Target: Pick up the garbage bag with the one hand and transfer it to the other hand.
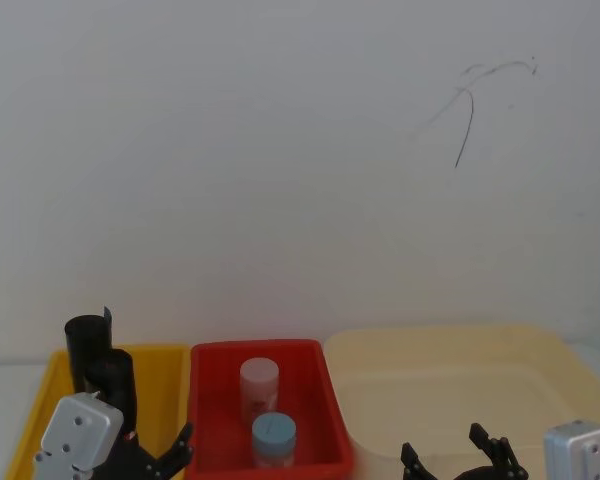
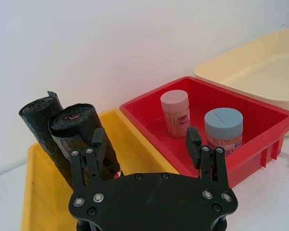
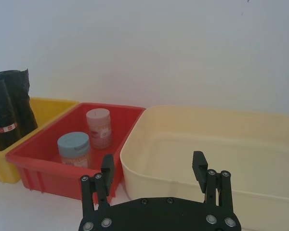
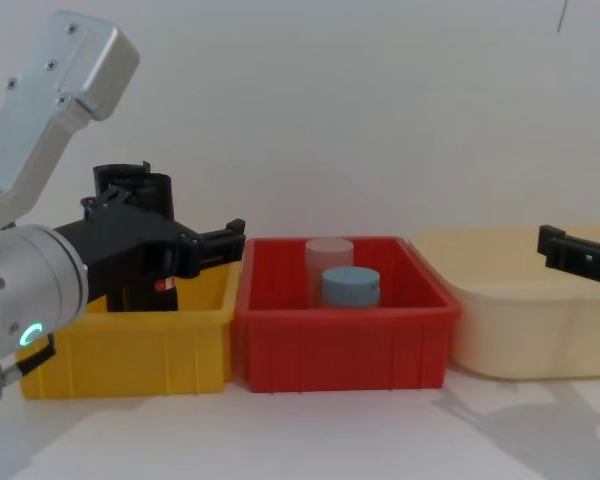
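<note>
Left pincer [image 2: 145,144] hangs wide open and empty over the yellow bin [image 4: 130,345], which sits at the left end of the worktop [image 4: 330,430]. The garbage bag [image 2: 79,126] stands on end at that bin's far edge, toward its left corner, touching the plain roll [image 2: 38,115] beside it. In the left wrist view one finger lies in front of the bag, so the bag is not between the two fingers. I cannot tell whether that finger touches it.

The step in hand looks like the approach to the grasp. To do it well, the pincer should slide sideways until the labelled roll alone sits centred in the gap. One finger then has to slip between the two rolls, or the plain one will likely be pinched or tipped. A grip low or mid-height would leave the top free for the handover. A straight lift should clear the bin wall and the red bin [image 4: 340,350] next door.

The right pincer [image 3: 153,166], fingers parted and holding nothing, waits at the near edge of the cream tub [image 3: 207,139], well apart from the bag.
</note>
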